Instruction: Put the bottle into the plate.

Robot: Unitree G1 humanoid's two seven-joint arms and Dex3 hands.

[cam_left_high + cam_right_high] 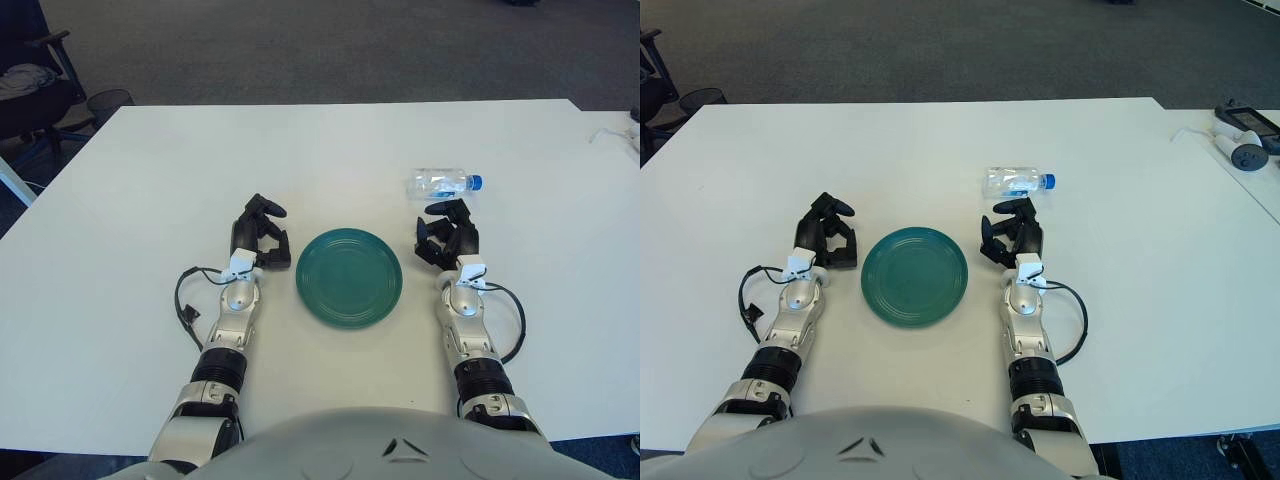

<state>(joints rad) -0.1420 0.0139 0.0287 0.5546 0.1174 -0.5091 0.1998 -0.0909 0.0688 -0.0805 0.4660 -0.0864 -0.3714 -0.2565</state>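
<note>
In the left eye view the clear bottle (pixel 444 183) lies on its side toward the table's far right corner, just beyond the empty, loosely curled right hand (pixel 447 240), so a clumsy reach could roll it away; in the right eye view the green plate (pixel 914 276) sits near the middle of the table, beside the idle, empty left hand (pixel 826 243).

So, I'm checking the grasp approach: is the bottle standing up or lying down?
Lying down. The bottle rests on its side on the table, blue cap pointing right, just beyond the right robot hand.
</note>
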